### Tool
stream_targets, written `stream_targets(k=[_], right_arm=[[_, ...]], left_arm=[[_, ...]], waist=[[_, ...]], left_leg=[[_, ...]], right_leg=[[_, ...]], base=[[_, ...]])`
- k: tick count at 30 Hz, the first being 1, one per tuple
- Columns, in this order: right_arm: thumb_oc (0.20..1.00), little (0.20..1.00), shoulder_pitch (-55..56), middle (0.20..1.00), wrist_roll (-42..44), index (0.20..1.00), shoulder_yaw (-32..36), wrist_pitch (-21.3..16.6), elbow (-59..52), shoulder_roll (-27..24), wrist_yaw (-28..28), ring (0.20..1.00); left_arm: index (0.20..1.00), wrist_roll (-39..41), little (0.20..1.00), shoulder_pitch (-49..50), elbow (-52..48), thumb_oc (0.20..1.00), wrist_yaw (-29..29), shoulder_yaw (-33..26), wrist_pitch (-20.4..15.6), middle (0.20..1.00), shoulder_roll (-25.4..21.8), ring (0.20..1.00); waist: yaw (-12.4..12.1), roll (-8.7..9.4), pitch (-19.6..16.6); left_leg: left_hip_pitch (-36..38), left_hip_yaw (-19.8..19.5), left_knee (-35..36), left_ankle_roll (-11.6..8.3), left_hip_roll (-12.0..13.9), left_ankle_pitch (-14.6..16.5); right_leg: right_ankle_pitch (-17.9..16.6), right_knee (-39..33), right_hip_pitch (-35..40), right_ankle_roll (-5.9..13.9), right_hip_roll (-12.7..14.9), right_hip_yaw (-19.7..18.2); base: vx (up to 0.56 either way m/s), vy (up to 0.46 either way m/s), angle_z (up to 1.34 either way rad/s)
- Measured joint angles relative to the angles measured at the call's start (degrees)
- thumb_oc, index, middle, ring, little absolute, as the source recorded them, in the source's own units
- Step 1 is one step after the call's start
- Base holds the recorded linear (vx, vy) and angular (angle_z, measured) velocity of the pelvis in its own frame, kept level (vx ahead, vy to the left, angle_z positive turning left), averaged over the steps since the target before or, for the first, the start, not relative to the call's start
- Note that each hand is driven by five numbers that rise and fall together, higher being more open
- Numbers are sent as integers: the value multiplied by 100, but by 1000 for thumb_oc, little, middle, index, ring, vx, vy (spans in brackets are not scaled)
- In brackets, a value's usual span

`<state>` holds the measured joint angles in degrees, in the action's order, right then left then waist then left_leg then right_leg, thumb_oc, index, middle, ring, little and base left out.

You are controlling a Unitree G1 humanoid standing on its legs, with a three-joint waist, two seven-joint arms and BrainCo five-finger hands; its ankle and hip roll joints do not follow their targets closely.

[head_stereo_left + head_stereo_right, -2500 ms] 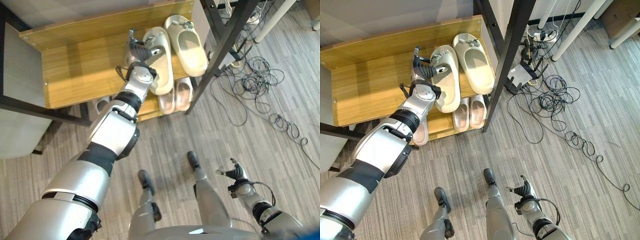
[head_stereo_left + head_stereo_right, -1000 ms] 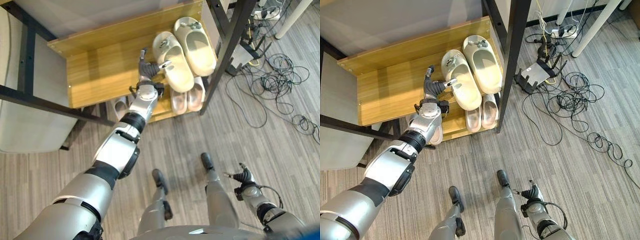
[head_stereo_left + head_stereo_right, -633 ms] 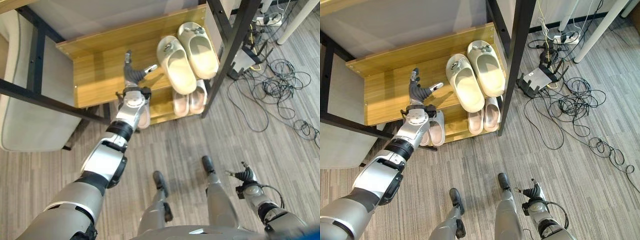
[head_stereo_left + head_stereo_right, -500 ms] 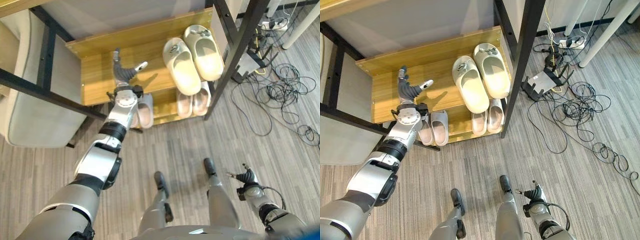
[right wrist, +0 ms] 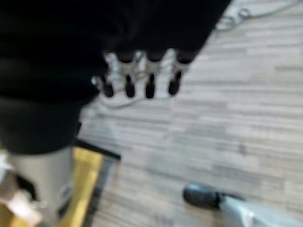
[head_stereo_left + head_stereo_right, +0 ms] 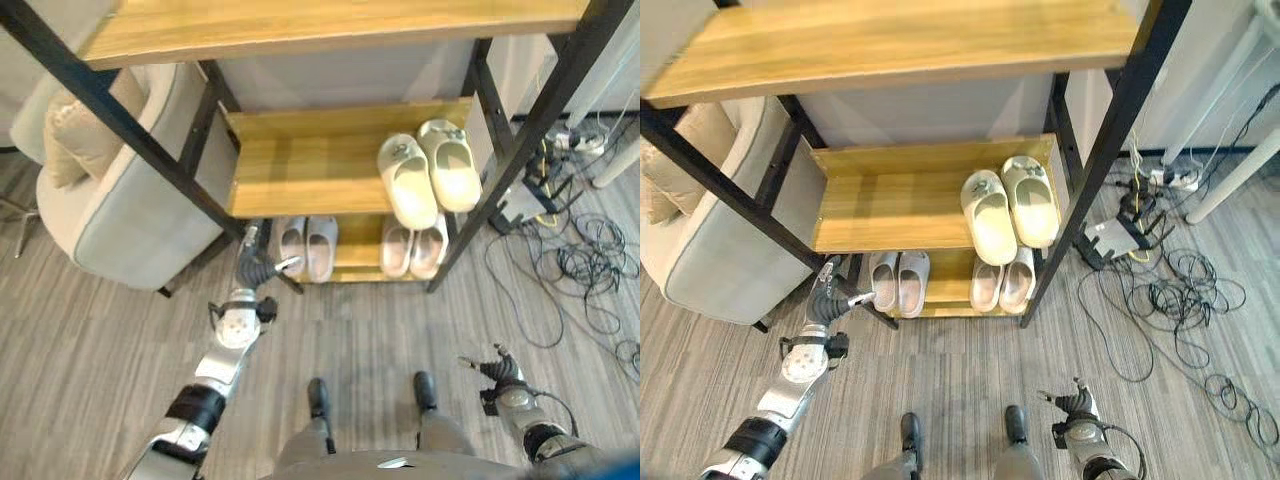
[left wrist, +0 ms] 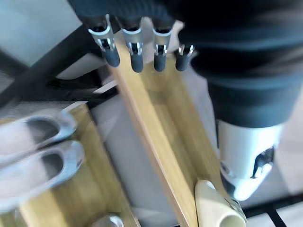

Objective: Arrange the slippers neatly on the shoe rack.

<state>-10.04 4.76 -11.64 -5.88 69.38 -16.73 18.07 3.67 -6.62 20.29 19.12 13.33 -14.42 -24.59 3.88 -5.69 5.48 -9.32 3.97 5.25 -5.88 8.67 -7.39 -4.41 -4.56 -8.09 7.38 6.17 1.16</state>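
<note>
Slippers [image 6: 430, 178]: 2 cream ones lie side by side at the middle shelf's right end on the shoe rack [image 6: 300, 160]. Left hand [image 6: 258, 268], lower left, and right hand [image 6: 492, 366], lower right, hold nothing, fingers relaxed. Best just square the toes evenly.

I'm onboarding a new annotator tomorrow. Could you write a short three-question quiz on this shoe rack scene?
1. True or false: the cream slippers lie on the floor.
2. How many slipper pairs sit on the bottom shelf? A) one B) two C) three
3. Fill in: the left robot hand holds ____.

Key: 1 false, they lie on the middle shelf. 2 B, a grey pair and a pink pair. 3 nothing; its fingers are open. The right robot hand hangs open over the floor.
</note>
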Motion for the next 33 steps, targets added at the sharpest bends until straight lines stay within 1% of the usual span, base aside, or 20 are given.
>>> stream_targets(k=[2, 3, 4, 6, 7, 8, 9, 11, 12, 14, 15, 17, 19, 20, 21, 23, 25, 27, 31, 33], right_arm=[[1000, 1000, 139, 1000, -7, 1000, 2, 2, 40, -9, -3, 1000], [1000, 1000, 179, 1000, -41, 1000, 2, 14, 50, -3, -22, 1000], [1000, 1000, 203, 1000, -52, 1000, 3, 11, 47, -8, -25, 1000], [1000, 1000, 216, 1000, -53, 1000, 54, 13, 121, 11, -84, 1000], [1000, 1000, 264, 1000, -52, 1000, 97, 15, 129, 17, -113, 1000], [1000, 1000, 337, 1000, -52, 1000, 174, 14, 138, 31, -178, 1000], [1000, 1000, 375, 1000, -51, 1000, 216, 16, 139, 40, -205, 1000], [1000, 1000, 446, 1000, -51, 1000, 217, 22, 151, 36, -234, 1000], [1000, 1000, 499, 1000, -58, 1000, 210, 39, 145, 38, -265, 1000], [1000, 1000, 576, 1000, -75, 1000, 191, 50, 145, 41, -301, 1000], [1000, 1000, 641, 1000, -112, 1000, 192, 49, 147, 42, -333, 1000], [1000, 1000, 671, 1000, -126, 1000, 183, 50, 141, 62, -370, 1000], [1000, 1000, 720, 1000, -233, 1000, 135, 45, 109, 85, -403, 1000], [1000, 1000, 777, 1000, -280, 1000, 54, 39, 52, 100, -412, 1000], [1000, 1000, 896, 1000, -343, 1000, -85, 9, -18, 109, -433, 1000], [1000, 1000, 977, 1000, -417, 1000, -191, 5, -32, 92, -433, 1000], [1000, 1000, 1001, 1000, -505, 1000, -289, -6, -51, 110, -438, 1000], [1000, 1000, 999, 1000, -522, 1000, -381, -13, -122, 176, -443, 1000], [1000, 1000, 995, 1000, -618, 1000, -473, -17, -283, 261, -446, 1000], [1000, 1000, 996, 1000, -620, 1000, -522, -37, -333, 269, -446, 1000]], left_arm=[[1000, -112, 1000, 133, -40, 1000, -49, -17, -4, 1000, -67, 1000], [1000, -259, 1000, 310, -40, 1000, -60, -129, -15, 1000, -78, 1000], [1000, -289, 1000, 368, -37, 1000, -58, -146, -9, 1000, -76, 1000], [1000, -524, 1000, 619, 26, 1000, -101, -207, -23, 1000, -64, 1000], [1000, -565, 1000, 647, 119, 1000, -130, -242, -11, 1000, -36, 1000], [1000, -639, 1000, 817, 359, 1000, -138, -320, -26, 1000, 16, 1000], [1000, -687, 1000, 855, 566, 1000, -137, -419, -10, 1000, 81, 1000], [1000, -729, 1000, 990, 918, 1000, -144, -435, 51, 1000, 120, 1000], [1000, -788, 1000, 1170, 1240, 1000, -167, -429, 50, 1000, 162, 1000], [1000, -952, 1000, 1213, 1777, 1000, -211, -420, 94, 1000, 250, 1000], [1000, -990, 1000, 1290, 2216, 1000, -302, -407, 182, 1000, 356, 1000], [1000, -992, 1000, 1502, 2778, 1000, -340, -334, 236, 1000, 567, 1000], [1000, -995, 1000, 1438, 3700, 1000, -377, -312, 271, 1000, 851, 1000], [1000, -1040, 1000, 1505, 4171, 1000, -374, -195, 293, 1000, 985, 1000], [1000, -1274, 1000, 1529, 4892, 1000, -375, 43, 312, 1000, 1165, 1000], [1000, -1261, 1000, 1557, 5081, 1000, -314, -39, 386, 1000, 1223, 1000], [1000, -1465, 1000, 1658, 5157, 1000, -316, -20, 492, 1000, 1221, 1000], [1000, -1579, 1000, 1561, 5336, 1000, -331, -57, 546, 1000, 1237, 1000], [1000, -1826, 1000, 1498, 5346, 1000, -375, -56, 654, 1000, 1232, 1000], [1000, -1897, 1000, 1461, 5312, 1000, -375, -55, 677, 1000, 1233, 1000]], waist=[[-57, -4, -148], [-102, -21, -249], [-91, -22, -260], [-155, -26, -273], [-140, -14, -325], [-185, -6, -430], [-169, 3, -458], [-189, 36, -501], [-259, 59, -539], [-272, 94, -572], [-304, 136, -639], [-366, 182, -687], [-356, 186, -734], [-346, 209, -778], [-347, 225, -796], [-368, 231, -794], [-368, 227, -795], [-358, 221, -794], [-397, 227, -813], [-425, 224, -817]], left_leg=[[39, -9, 5, -4, 2, 33], [64, -39, 3, -10, 3, 38], [103, -44, 1, -10, 5, 38], [227, -107, 2, -14, 6, 42], [251, -122, 2, -18, 7, 50], [256, -161, 14, -22, 9, 61], [305, -172, 20, -25, 12, 66], [378, -174, 25, -23, 13, 100], [421, -193, 26, -23, 13, 141], [494, -251, 26, -24, 11, 150], [505, -296, 26, -31, 10, 155], [503, -328, 26, -37, 6, 158], [534, -386, 25, -35, -13, 158], [534, -433, 26, -34, -22, 159], [542, -451, 20, -34, -23, 159], [536, -467, 21, -35, -24, 159], [543, -466, 26, -37, -25, 160], [603, -473, 26, -39, -25, 162], [643, -532, 26, -48, -25, 176], [638, -606, 25, -48, -32, 175]], right_leg=[[-1, -56, 83, -2, 1, 36], [5, -57, 125, 1, -3, 62], [8, -56, 166, 4, -6, 63], [14, -58, 331, -5, -10, 122], [35, -58, 363, -18, -12, 131], [78, -59, 396, -5, -15, 183], [95, -61, 442, -6, -16, 204], [123, -81, 499, -20, -15, 222], [134, -83, 594, -32, -16, 250], [165, -84, 666, -23, -15, 298], [185, -85, 692, -50, -18, 328], [197, -83, 733, -56, -17, 397], [219, -84, 796, -52, -2, 448], [236, -84, 816, -59, 1, 478], [260, -82, 844, -67, -1, 517], [265, -81, 857, -72, -1, 545], [263, -82, 870, -68, 1, 546], [263, -83, 933, -63, -2, 553], [286, -84, 1009, -57, -1, 607], [317, -84, 1039, -88, -1, 673]], base=[[39, -10, 8], [33, 1, 8], [37, 5, 7], [52, 1, 10], [58, 7, 16], [37, 23, 14], [32, 14, 13], [14, 18, 7], [21, 17, 9], [15, 5, 13], [1, 18, 13], [-5, 29, 16], [-16, 40, 17], [-28, 50, 17], [-16, 30, 16], [-11, 19, 9], [0, 0, 0], [0, 0, 0], [11, 6, 7], [5, 11, 13]])
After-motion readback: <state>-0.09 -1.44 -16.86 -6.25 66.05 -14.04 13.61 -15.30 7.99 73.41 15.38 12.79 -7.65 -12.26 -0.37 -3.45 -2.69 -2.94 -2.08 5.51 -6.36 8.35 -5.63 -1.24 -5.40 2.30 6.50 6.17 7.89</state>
